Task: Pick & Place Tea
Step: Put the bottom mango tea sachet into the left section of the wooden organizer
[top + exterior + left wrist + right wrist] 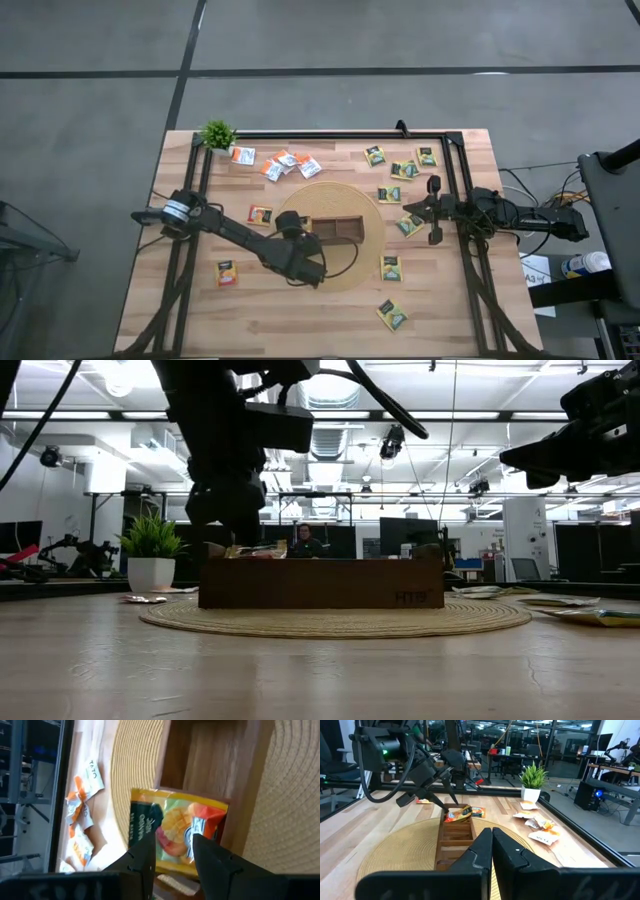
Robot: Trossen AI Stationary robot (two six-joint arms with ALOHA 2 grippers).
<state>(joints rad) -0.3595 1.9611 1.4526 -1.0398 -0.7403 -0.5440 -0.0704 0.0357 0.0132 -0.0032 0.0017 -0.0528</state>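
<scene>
We see a long brown wooden tray (320, 583) sitting on a round woven straw mat (335, 618) in the middle of a pale wooden table (300, 680). A big dark robot arm (230, 440) hangs down over one end of the tray. Its gripper (240, 538) is just above the tray's edge, and we cannot tell how its fingers stand. A bit of yellow paper (250, 551) peeks over the tray's rim there. Another dark arm (580, 435) sits high up at the other side. A small green plant in a white pot (152, 560) stands beside the mat. Flat paper sachets (585, 614) lie on the table nearby. A person (305, 541) sits far behind the tray.
</scene>
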